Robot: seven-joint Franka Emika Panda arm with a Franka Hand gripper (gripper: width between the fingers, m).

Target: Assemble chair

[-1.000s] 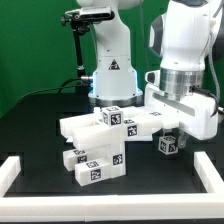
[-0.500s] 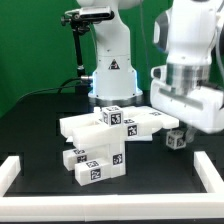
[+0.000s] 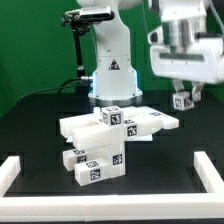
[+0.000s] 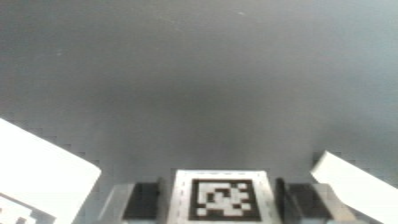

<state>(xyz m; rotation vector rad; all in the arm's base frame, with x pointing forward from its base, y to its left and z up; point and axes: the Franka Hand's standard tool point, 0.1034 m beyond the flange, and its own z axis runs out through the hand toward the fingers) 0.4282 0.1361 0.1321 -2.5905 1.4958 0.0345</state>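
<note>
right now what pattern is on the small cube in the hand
A black-and-white square tag on the white cube, clearest in the wrist view, held by the hand.

black table (image 3: 40, 120), low white border rails (image 3: 10, 172), green backdrop (image 3: 30, 45), black cable (image 3: 72, 55)

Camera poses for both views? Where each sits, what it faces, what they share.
Exterior view: off the arm, facing the table and arm base; shows the white chair parts and the raised gripper gripping a tagged cube.
Wrist view: on the wrist, looking down at the dark table; gripper fingers flank the cube.
Shared: gripper, cube.
</note>
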